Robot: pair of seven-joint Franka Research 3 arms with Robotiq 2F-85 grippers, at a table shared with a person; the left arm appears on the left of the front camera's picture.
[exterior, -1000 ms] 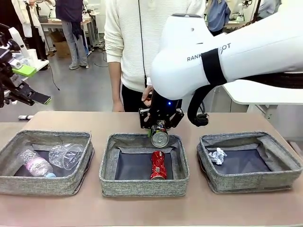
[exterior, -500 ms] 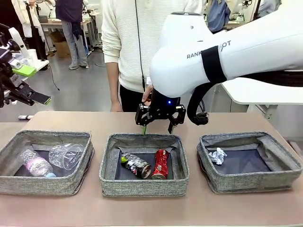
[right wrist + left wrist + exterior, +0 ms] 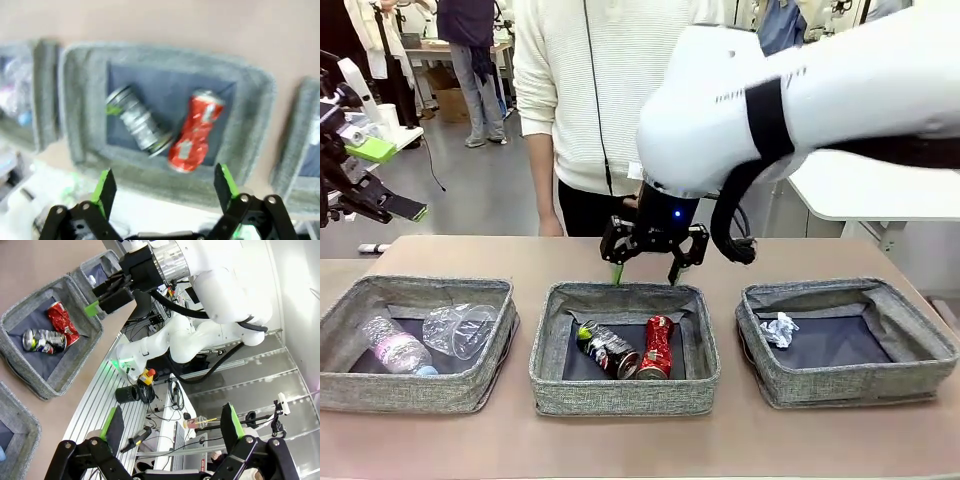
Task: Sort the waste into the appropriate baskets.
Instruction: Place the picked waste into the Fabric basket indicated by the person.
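The crushed dark printed can (image 3: pixel 607 349), released a second earlier, lay beside the crushed red can (image 3: pixel 658 347) in the middle basket (image 3: pixel 624 400) as the right gripper (image 3: pixel 654 265), jaws spread and empty, hung over its far rim, best lifted straight clear; the left gripper (image 3: pixel 170 432) stood open too.

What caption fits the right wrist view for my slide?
Open right tool above the middle basket, where the crushed dark can and crushed red can lie touching.
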